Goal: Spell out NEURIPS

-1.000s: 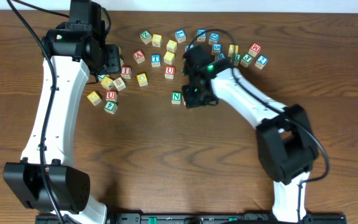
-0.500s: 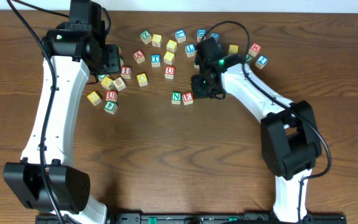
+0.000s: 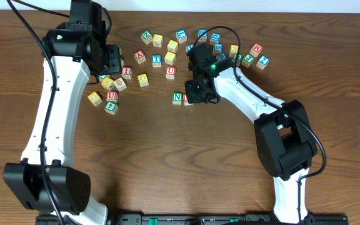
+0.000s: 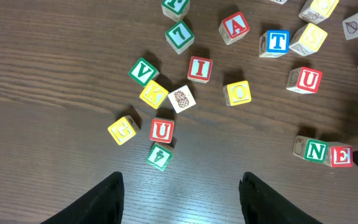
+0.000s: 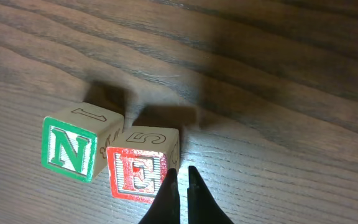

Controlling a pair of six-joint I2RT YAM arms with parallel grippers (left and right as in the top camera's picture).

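A green N cube (image 5: 72, 148) and a red E cube (image 5: 140, 169) stand side by side, touching, in the middle of the table, and both also show at the left wrist view's right edge, the N cube (image 4: 316, 150) left of the E cube (image 4: 340, 155). My right gripper (image 5: 183, 178) is shut and empty, its tips against the E cube's right side. From overhead it hides the E, beside the N cube (image 3: 177, 97). A red U cube (image 3: 170, 72), a second red U cube (image 4: 161, 130) and a red I cube (image 4: 199, 68) lie loose. My left gripper (image 4: 180, 186) hangs open above the left cluster, holding nothing.
Loose cubes lie around: a red A (image 4: 235, 27), a blue T (image 4: 277, 42), a green V (image 4: 143, 72), several yellow ones such as a yellow cube (image 4: 237, 93), and a row of blue and red cubes (image 3: 256, 48) along the back behind the right arm.
The right gripper pulled back up and to the right, baring the E beside the N, then returned to the E's right side. The left arm has not moved.
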